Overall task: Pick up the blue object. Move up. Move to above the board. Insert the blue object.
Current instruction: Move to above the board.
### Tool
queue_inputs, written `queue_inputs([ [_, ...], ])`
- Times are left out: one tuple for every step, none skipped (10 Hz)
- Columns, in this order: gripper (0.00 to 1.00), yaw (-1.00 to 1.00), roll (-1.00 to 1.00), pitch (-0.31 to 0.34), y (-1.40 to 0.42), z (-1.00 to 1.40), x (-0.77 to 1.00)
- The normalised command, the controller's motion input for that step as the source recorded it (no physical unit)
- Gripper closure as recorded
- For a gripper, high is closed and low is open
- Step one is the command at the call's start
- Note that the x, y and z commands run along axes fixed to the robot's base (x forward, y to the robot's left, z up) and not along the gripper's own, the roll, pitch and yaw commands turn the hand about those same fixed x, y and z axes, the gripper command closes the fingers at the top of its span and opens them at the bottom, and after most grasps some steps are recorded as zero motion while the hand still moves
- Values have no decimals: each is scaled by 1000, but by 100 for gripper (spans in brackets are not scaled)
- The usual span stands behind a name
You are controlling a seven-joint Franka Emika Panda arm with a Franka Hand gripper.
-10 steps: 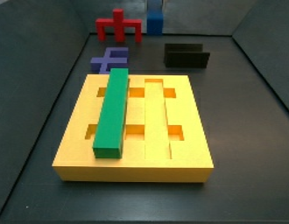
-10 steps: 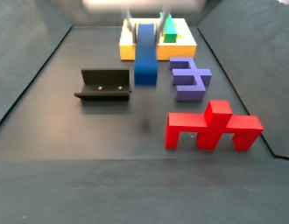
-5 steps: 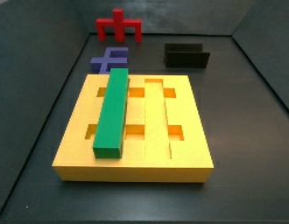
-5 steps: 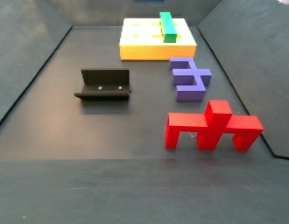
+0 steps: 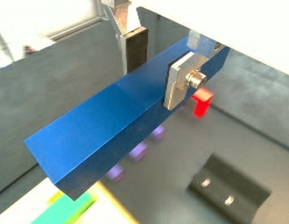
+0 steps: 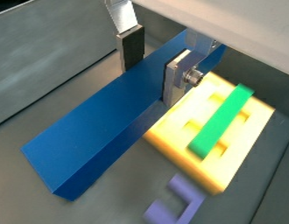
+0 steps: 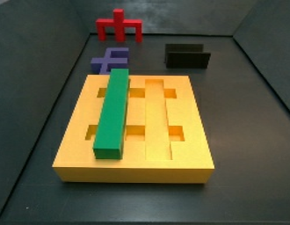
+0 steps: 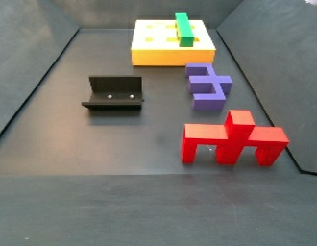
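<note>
Gripper [image 5: 158,63] clamped on the blue bar [image 5: 117,122], silver finger plates on both long faces near one end, seen in both wrist views; bar [image 6: 112,131] held level and well clear of the floor; neither gripper nor bar in frame in either side view, so presumably lifted above their field. Board [image 7: 134,127] flat on the floor, green bar [image 7: 112,110] already seated in one long groove, remaining grooves and cutouts open; same board [image 8: 172,43] at the far end in a side view. In a wrist view, board [image 6: 217,131] sits below and just beyond the gripped end of the bar, green bar [image 6: 220,120] visible on it; held bar not yet over an open groove, and looks skewed against the green bar. Purple piece [image 7: 109,61] close beside the board, red piece [image 7: 119,26] and fixture [image 7: 187,56] well apart from it; red piece [image 5: 202,101] and fixture [image 5: 225,185] also below in a wrist view. Judged step: pick and lift done, transit toward above the board under way or about to finish. Next calls for: centring over a free groove beside the green bar, yaw matched to groove direction, then straight descent; likely risk is a bar end catching a groove wall or nudging the green bar.
</note>
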Motion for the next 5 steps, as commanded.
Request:
queue_inputs([
  [100, 14, -2, 11, -1400, 201, -194],
  [100, 9, 7, 22, -1400, 209, -187],
  [100, 14, 18, 32, -1400, 221, -177],
  [100, 9, 0, 64, -839, 150, -75],
  [100, 8, -1, 99, -433, 84, -10],
])
